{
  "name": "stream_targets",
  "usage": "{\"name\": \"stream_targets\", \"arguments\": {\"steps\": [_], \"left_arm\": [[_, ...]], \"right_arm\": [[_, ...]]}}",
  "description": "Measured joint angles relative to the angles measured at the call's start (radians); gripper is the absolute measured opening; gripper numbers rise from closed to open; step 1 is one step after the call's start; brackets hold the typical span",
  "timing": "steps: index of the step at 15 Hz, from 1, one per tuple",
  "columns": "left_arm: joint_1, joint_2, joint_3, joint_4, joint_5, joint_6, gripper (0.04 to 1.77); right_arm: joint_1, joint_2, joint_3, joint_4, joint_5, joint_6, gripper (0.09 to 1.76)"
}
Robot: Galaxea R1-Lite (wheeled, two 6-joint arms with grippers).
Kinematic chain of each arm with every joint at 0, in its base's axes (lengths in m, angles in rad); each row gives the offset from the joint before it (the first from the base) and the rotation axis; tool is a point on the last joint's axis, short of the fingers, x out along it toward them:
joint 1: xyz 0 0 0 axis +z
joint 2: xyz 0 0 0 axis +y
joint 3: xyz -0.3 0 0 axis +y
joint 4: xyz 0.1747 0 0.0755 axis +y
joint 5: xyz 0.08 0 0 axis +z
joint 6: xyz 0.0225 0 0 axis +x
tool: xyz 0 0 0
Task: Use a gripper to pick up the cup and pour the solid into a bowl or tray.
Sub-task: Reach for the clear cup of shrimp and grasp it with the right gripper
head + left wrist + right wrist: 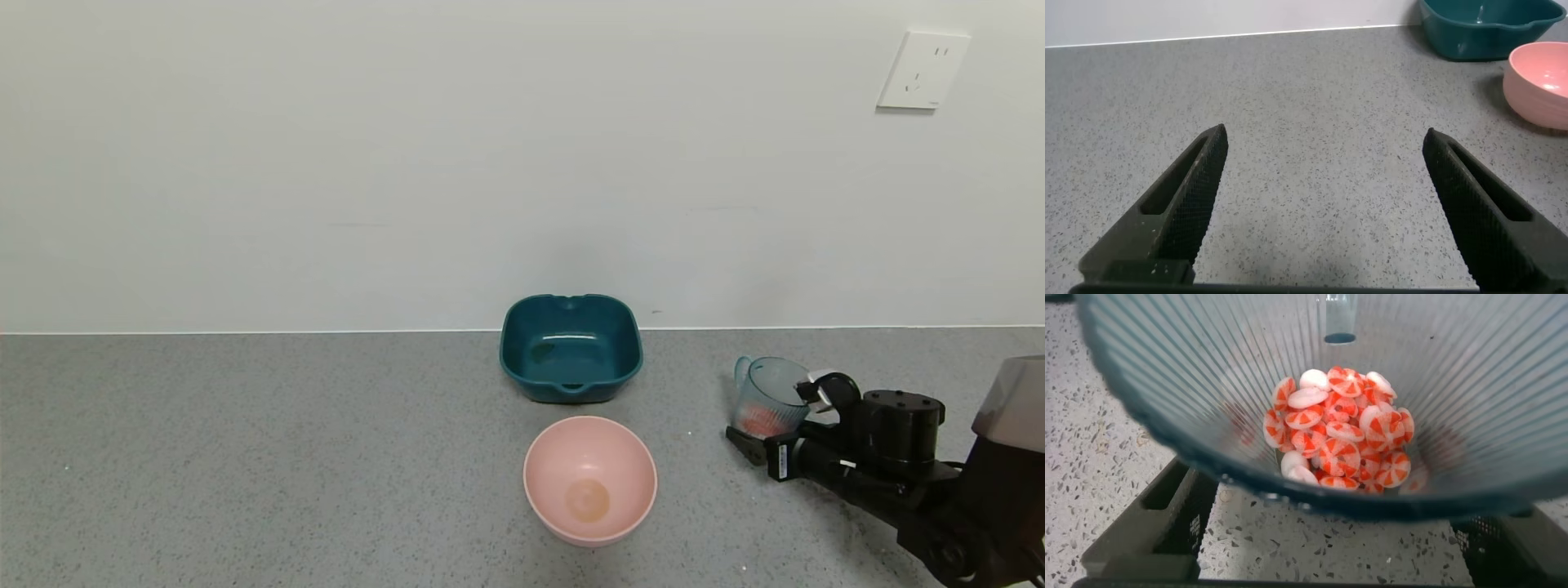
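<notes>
Right gripper open around the ribbed translucent blue-green plastic cup, orange-and-white candy pieces inside, right of the round pale pink bowl; left gripper spread wide over the grey speckled worktop.

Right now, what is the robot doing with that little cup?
The right gripper is at the cup, with its fingers on either side of it. The cup stands upright on the counter, full of little orange and white candies. Nothing has been poured yet: the pink bowl is empty, and so is the teal tray behind it. The left gripper waits open over the counter.
</notes>
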Motion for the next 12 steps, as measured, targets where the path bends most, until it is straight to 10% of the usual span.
{"name": "stream_targets", "arguments": {"steps": [12], "left_arm": [[0.0,0.0,0.0,0.0,0.0,0.0,1.72]], "right_arm": [[-0.001,0.006,-0.033,0.001,-0.002,-0.002,1.71]]}}
